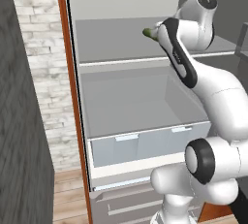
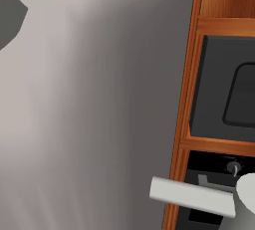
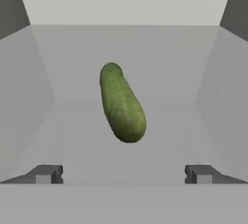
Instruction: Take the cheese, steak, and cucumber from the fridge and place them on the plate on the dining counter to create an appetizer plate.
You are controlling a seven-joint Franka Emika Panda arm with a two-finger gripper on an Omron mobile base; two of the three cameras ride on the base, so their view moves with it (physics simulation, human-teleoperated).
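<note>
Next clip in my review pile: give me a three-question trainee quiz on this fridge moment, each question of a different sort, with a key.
1. True or false: the gripper is shut on the cucumber.
2. Multiple choice: in the left base view, the cucumber lies
A. in the clear drawer
B. on the shelf above that drawer
C. on the floor
3. Fill in: in the hand view, the cucumber lies ahead of the gripper, centred between its two ____.

Key
1. False. The fingertips stand wide apart, and the cucumber lies beyond them, untouched.
2. B
3. fingertips
</note>
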